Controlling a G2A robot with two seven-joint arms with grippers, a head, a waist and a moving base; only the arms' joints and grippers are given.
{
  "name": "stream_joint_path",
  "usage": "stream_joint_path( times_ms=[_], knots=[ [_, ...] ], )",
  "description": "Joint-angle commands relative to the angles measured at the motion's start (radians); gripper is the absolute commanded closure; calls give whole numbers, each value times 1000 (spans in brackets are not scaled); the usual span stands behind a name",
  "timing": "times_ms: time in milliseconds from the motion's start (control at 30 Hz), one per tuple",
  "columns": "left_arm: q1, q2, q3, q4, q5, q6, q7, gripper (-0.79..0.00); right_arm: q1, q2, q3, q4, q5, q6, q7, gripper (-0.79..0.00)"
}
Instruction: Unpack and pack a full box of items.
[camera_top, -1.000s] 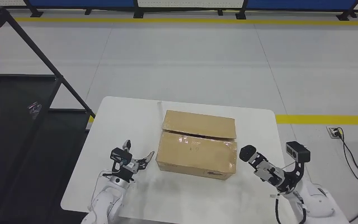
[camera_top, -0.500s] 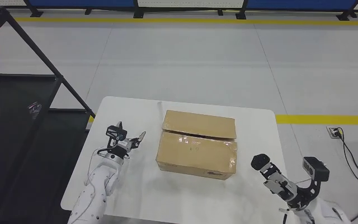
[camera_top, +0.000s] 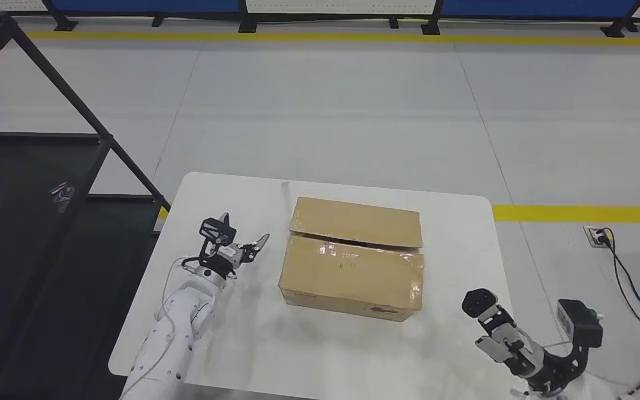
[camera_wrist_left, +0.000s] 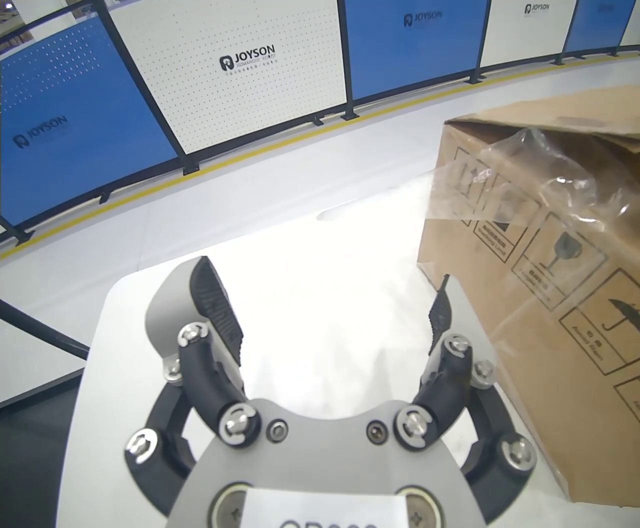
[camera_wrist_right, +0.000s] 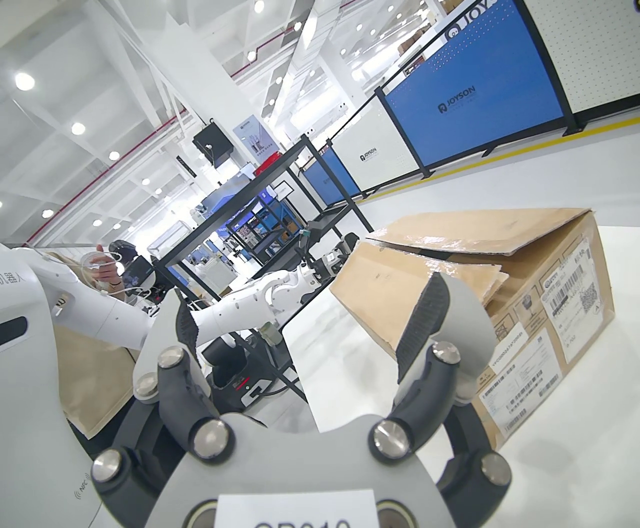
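Top view: noted box (camera_top: 350, 262) at desk (camera_top: 220, 200) centre, flaps down, seam partly lifted. Found left hand (camera_wrist_left: 325, 275) just beside box at 9 o'clock, spread apart, empty; right hand (camera_wrist_right: 307, 292) near 4 o'clock, likewise apart, empty. Risk of shoving box sideways on contact, or snagging loose tape (camera_wrist_left: 525, 175). Shipping labels (camera_wrist_right: 565, 300), handling symbols (camera_wrist_left: 565, 250) on box sides; wording left unread.

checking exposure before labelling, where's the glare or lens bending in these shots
Left wrist view: the table washes out to white beside the box, and the fence curves. Top view: tape on the box glints. Right wrist view: ceiling lights flare, the rack leans.
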Motion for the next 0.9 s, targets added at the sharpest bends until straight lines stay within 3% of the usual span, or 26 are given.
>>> stream_joint_path(
  times_ms=[0,133,467,667,867],
  knots=[
    [-19,-1,15,9,38,25,-17,-785,0,-1,-2,-1,0,13,-6,-785],
    [-97,-10,87,114,151,59,7,-785,0,-2,-19,-3,-8,54,-22,-785],
    [-309,-89,259,467,181,173,186,-785,-28,5,12,52,39,27,-34,-785],
    [-386,-135,316,596,179,255,233,-785,-52,8,34,55,54,17,-38,-785],
    [-424,-168,330,668,133,313,275,-785,-61,11,43,50,57,24,-36,-785]
  ],
)
